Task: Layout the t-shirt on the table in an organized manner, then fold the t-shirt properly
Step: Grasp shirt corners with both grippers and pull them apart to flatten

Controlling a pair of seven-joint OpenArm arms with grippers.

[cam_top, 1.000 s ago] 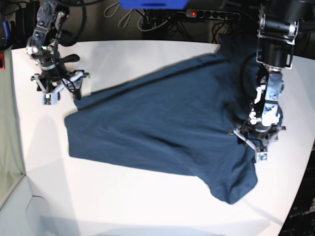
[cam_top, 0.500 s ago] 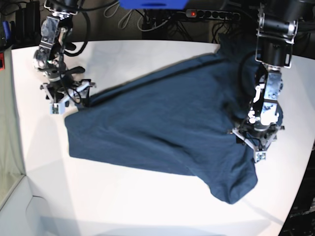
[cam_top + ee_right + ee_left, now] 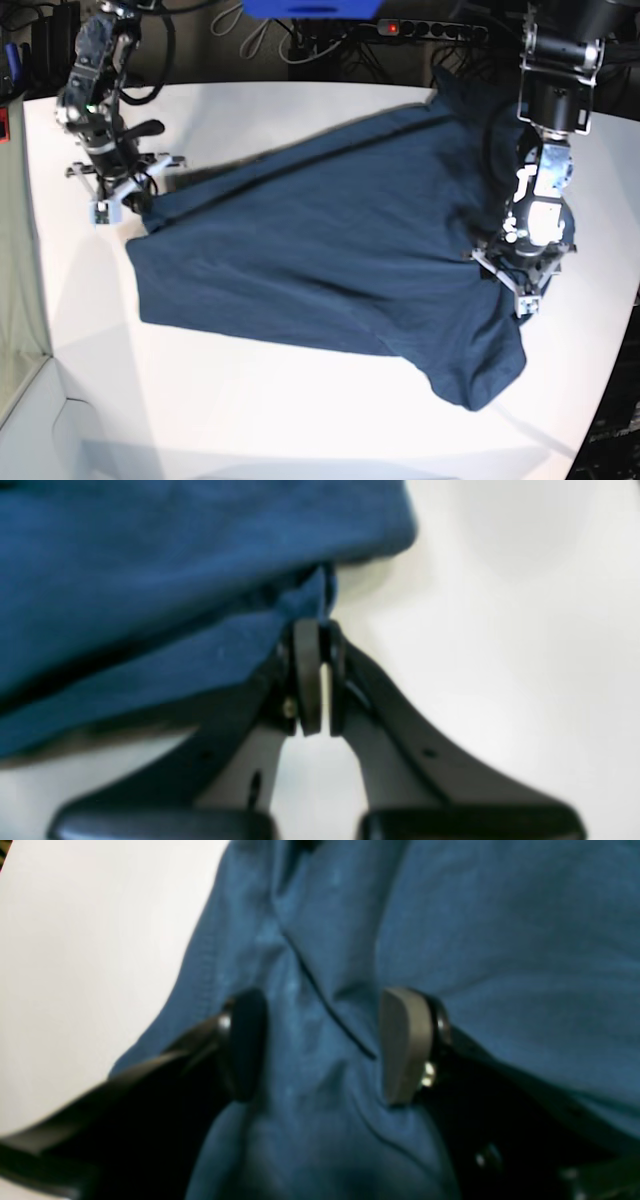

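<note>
In the left wrist view, the left tool [image 3: 320, 1045] is seen partly open, its pads pressed down astride a creased ridge of the dark navy t-shirt [image 3: 500, 940]; whether cloth is gripped cannot be told. In the right wrist view, the right tool [image 3: 320, 675] is closed, a thin hem corner of the t-shirt [image 3: 150, 580] pinched between its pads above the white surface [image 3: 500, 630]. In the base view, the t-shirt [image 3: 330, 250] is spread diagonally and wrinkled across the surface [image 3: 300, 420], between the right tool [image 3: 120, 195] and the left tool [image 3: 520, 285].

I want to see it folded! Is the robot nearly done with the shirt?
Not yet. The shirt is spread on the table but sits crooked and rumpled, with no fold made. In hand: the right tool is shut on a shirt edge, and the left tool straddles a ridge of cloth, pads apart. Left to do: smooth it flat and straight, then do all the folding.
</note>
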